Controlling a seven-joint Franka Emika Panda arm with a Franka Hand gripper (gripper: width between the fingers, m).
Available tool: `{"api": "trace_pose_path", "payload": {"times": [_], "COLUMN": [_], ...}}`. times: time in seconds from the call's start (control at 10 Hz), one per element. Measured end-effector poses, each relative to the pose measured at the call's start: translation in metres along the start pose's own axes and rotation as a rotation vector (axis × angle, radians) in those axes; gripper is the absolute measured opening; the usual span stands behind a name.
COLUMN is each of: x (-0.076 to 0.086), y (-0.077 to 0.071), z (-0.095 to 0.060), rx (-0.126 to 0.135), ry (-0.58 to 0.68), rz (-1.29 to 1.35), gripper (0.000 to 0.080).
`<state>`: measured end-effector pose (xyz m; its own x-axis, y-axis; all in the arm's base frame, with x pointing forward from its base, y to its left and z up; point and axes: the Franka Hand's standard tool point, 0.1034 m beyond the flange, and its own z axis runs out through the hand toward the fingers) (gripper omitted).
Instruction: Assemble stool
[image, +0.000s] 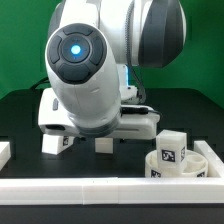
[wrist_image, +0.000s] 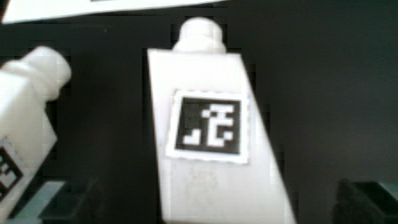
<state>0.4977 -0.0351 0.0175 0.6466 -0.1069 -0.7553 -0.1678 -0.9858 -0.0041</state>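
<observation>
**Subject item.** A short, blocky white plastic leg (wrist_image: 210, 112) of the stool lies flat on the black table (wrist_image: 338, 90). Its black-and-white square tag (wrist_image: 210, 127) faces up, and its narrower peg end (wrist_image: 201, 35) points away from the gripper. The exterior view puts it near the middle of the table, under the arm (image: 90, 70). Two white pieces (image: 57, 143) show there, and which one is this leg cannot be settled.

**End effector.** The two-finger gripper (wrist_image: 199, 203) hangs directly over this leg, jaws spread wide and holding nothing. The dark fingertips (wrist_image: 39, 200) stand one on each side of the leg's body, apart from it. This straddle reads as a grasp being lined up across the narrow width.

**Adjacent.** A second leg (wrist_image: 27, 100), also white, lies just beside the first, angled to it and not touching. In my judgement one finger must come down in the gap between them, so a nudge of the neighbour is the risk.

**Further out.** The thick round white disc seat (image: 197, 162) sits at the table's front corner on the exterior view's right. It lies close inside the long white border rails (image: 100, 188), probably so that it is braced against pushing. A third leg (image: 170, 150), tagged, stands upright at the seat. Whether it is seated in a socket cannot be told.

**Status.** Assembly appears early, with two legs lying loose.
</observation>
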Motion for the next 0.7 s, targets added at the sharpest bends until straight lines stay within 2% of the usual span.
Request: {"api": "trace_pose_path", "payload": {"times": [0.2, 0.5, 0.7], "x": [0.0, -0.001, -0.001], "y": [0.002, 0.002, 0.0], "z": [0.013, 0.021, 0.021], "rx": [-0.002, -0.003, -0.004], "ry": [-0.011, -0.016, -0.016], "rz": [0.005, 0.007, 0.005], "gripper": [0.0649, 0.0649, 0.0384]}}
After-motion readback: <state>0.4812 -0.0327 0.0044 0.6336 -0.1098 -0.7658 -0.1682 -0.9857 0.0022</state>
